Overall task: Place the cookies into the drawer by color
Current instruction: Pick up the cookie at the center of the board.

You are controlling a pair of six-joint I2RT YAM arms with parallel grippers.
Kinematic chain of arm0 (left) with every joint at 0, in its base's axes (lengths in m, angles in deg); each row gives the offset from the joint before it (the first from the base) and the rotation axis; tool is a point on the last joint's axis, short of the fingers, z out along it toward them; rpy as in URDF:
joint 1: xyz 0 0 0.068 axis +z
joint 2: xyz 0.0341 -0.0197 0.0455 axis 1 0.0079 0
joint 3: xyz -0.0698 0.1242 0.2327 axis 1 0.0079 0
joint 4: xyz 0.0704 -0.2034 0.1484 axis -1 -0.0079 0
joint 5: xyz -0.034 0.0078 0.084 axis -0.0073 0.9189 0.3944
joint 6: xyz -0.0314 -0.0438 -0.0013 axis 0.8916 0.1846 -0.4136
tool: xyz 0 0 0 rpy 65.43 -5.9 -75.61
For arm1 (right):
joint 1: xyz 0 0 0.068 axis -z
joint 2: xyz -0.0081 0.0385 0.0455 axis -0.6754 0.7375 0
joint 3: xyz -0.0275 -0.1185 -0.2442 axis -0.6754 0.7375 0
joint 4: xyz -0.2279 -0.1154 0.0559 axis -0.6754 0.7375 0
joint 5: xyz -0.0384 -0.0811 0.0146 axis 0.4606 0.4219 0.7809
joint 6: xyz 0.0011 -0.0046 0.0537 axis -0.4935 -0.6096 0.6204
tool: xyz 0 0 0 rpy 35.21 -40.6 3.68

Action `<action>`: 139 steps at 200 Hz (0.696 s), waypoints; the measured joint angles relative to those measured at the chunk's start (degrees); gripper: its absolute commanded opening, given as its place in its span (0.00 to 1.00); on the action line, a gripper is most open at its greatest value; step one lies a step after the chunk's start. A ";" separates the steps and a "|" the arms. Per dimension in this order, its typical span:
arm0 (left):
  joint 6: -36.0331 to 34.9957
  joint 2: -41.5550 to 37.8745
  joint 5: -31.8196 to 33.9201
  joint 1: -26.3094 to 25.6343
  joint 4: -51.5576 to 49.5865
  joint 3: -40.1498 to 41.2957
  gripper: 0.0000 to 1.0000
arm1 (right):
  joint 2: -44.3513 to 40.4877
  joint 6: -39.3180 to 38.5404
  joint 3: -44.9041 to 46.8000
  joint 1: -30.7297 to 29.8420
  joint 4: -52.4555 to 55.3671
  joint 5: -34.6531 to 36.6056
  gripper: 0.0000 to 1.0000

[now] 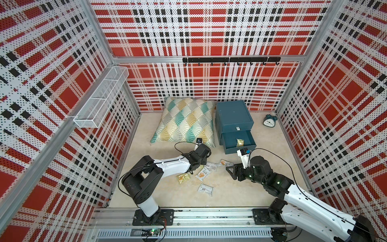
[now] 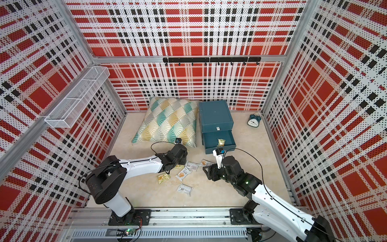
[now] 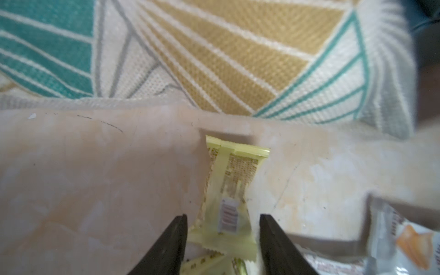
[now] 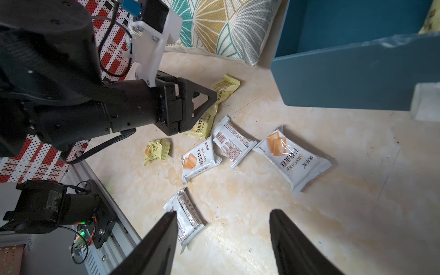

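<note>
In both top views the left gripper [image 1: 192, 170] is largely hidden beneath the left arm [image 1: 171, 163], so its fingers cannot be judged there. The cookies [image 1: 202, 174] are spread on the floor [image 1: 167, 194] between the two arms, nearer than the cushion [image 1: 184, 121] and the drawer unit [image 1: 233, 114], which stands just right of the cushion. Four white packets and one crumpled yellow packet [image 1: 183, 178] are seen plainly. A further yellow one is half covered by the left arm. One pulled-out drawer [image 2: 209, 138] is seen with a single drawer packet [image 1: 240, 142], yellow, inside it; what lies below that drawer is concealed. The right gripper [image 1: 229, 173] is held just right of the packets, its fingers spread and empty.

The left wrist view is blurred. The left gripper's fingers [image 3: 166, 250] are set apart on either side of a straddled yellow packet [image 3: 228, 188], which lies with seam and barcode upward. A narrow gap is seen at each side, so nothing is clamped. A second yellow packet is cut off beneath it at the frame's edge, and a smeared white packet [image 3: 414, 242] is cut off too.

In the right wrist view seven packets are counted on the floor: three yellow and four white. One yellow is partly covered by the left gripper, and one near white packet [image 4: 188, 214] partly by a right finger. The eighth, in the drawer, is reduced to a yellow corner at the frame's edge. The drawer's white handle [image 4: 426, 102] is also cut off.
</note>
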 measured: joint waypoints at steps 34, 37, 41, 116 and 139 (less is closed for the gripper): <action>-1.75 3.61 -0.04 0.83 -0.15 -1.70 0.35 | -0.48 0.17 0.04 -0.04 0.02 0.55 0.68; -1.77 3.67 -0.09 0.87 -0.17 -1.70 0.33 | -0.48 0.20 0.04 -0.04 0.02 0.57 0.68; -1.86 3.69 -0.09 0.87 -0.28 -1.70 0.32 | -0.50 0.20 0.04 -0.04 0.02 0.66 0.68; -2.03 -0.20 -1.40 0.04 -1.01 -0.39 0.13 | -0.50 0.33 0.04 -0.04 0.04 1.86 0.67; -1.95 -2.71 -1.92 -0.57 -1.25 -0.28 0.10 | -0.57 0.57 0.02 -0.04 0.07 2.64 0.67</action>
